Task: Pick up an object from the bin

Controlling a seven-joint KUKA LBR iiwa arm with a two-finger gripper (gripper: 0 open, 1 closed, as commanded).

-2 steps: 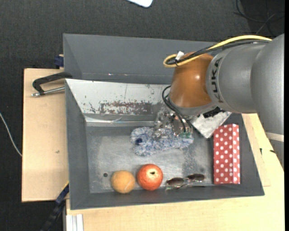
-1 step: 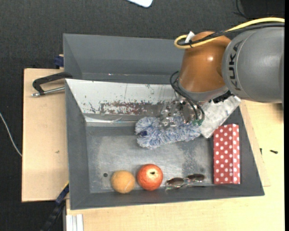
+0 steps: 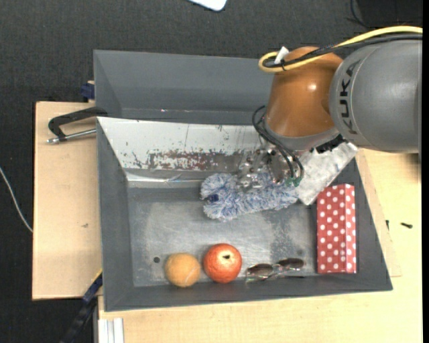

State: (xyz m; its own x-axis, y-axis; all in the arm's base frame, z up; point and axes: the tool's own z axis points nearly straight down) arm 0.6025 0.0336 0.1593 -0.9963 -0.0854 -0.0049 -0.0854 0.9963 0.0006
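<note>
The gripper (image 3: 260,172) sits at the upper right end of the fluffy blue-white cloth (image 3: 228,201), mid-frame; whether it is wide or closed cannot be told.

Arm (image 3: 385,80) is cut off by the right edge. Orange wrist cover (image 3: 301,90) hides the rear right corner of the bin (image 3: 111,201). Gripper (image 3: 258,173) overlaps the top of the blue-and-white shaggy cloth (image 3: 231,197); contact cannot be resolved. White crumpled wrapper (image 3: 326,167) is partly under the arm, kind unclear. Dark speck (image 3: 156,260) on the floor is too small to identify. White item (image 3: 209,3) is cut by the top edge.
</note>
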